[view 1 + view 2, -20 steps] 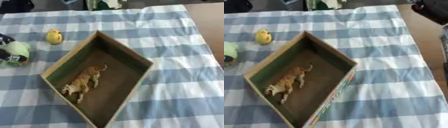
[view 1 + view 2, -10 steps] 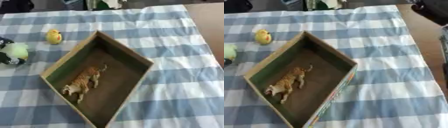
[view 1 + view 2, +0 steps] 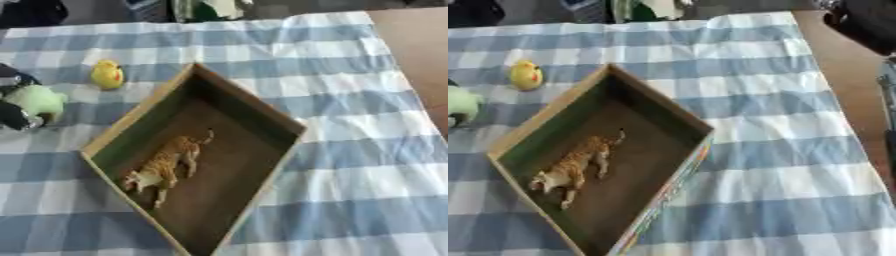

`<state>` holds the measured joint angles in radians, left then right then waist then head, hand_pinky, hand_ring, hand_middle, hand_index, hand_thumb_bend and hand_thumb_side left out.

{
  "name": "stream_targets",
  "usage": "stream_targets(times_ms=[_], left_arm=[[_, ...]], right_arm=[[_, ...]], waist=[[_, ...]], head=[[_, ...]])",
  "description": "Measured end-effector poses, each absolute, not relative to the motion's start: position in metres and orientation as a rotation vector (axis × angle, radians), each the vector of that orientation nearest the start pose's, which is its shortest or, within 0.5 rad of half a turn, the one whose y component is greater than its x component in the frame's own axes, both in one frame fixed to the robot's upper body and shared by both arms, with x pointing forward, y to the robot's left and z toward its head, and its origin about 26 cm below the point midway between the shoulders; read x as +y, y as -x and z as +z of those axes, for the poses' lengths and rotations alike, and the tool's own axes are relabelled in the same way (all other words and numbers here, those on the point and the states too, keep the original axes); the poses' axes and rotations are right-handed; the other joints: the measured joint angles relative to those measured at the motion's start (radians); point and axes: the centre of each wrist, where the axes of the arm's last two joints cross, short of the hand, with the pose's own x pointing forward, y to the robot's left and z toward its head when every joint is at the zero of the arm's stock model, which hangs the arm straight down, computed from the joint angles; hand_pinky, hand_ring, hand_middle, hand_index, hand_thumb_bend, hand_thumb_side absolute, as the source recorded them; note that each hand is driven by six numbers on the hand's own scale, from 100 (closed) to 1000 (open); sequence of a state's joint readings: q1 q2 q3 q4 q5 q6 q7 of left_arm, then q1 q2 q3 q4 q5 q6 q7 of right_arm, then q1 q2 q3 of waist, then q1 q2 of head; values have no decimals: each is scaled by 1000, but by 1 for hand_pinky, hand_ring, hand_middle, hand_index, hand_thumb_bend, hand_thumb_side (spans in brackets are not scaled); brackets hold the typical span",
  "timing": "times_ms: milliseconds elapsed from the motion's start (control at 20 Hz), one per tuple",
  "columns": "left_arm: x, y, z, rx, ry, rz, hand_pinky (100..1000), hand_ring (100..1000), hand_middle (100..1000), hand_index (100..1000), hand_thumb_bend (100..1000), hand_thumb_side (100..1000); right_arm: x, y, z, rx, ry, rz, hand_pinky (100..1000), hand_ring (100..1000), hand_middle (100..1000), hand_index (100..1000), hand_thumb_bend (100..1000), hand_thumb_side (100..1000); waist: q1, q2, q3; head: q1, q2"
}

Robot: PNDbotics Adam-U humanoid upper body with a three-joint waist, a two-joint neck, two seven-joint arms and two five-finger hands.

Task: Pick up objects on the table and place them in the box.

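While the left hand [image 3: 16, 107] shows at the table's left edge, its dark fingers curled round a pale green soft toy [image 3: 37, 100] (likely light and squashy, best held round its body), the yellow duck [image 3: 108, 74] waits just beside and the tiger [image 3: 164, 166] lies inside the box [image 3: 254, 107] on the blue checked tablecloth [image 3: 350, 165]

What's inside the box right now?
Inside the box there is one thing in view: an orange toy tiger lying on the brown floor. The near wall hides a strip of floor beneath it. The yellow duck is outside, on the cloth.
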<state>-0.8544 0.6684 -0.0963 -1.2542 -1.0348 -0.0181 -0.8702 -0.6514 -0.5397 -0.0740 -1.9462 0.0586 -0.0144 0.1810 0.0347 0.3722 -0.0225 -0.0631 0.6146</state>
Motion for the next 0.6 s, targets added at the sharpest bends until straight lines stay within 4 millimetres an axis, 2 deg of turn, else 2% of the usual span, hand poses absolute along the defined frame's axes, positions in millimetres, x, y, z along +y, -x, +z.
stream_targets(times_ms=[50,200,450,600], left_arm=[[332,-429,279,-896,-1037,-1550,512,597,499,836,100,214],[329,-428,281,-909,-1056,-1549,488,577,482,820,100,236],[324,-424,287,-948,-1095,-1549,428,526,441,784,100,220],[318,-419,294,-991,-1133,-1558,392,500,414,765,100,253]], right_arm=[[-276,-314,324,3430,-550,-1073,817,790,607,813,100,586],[-276,-314,324,3431,-550,-1073,817,790,606,813,100,587],[-276,-314,324,3433,-546,-1071,817,790,605,811,100,589],[-276,-314,324,3435,-545,-1066,816,790,605,811,100,589]], waist=[[0,0,0],[0,1,0],[0,1,0],[0,1,1]], head=[[0,0],[0,0],[0,0],[-1,0]])
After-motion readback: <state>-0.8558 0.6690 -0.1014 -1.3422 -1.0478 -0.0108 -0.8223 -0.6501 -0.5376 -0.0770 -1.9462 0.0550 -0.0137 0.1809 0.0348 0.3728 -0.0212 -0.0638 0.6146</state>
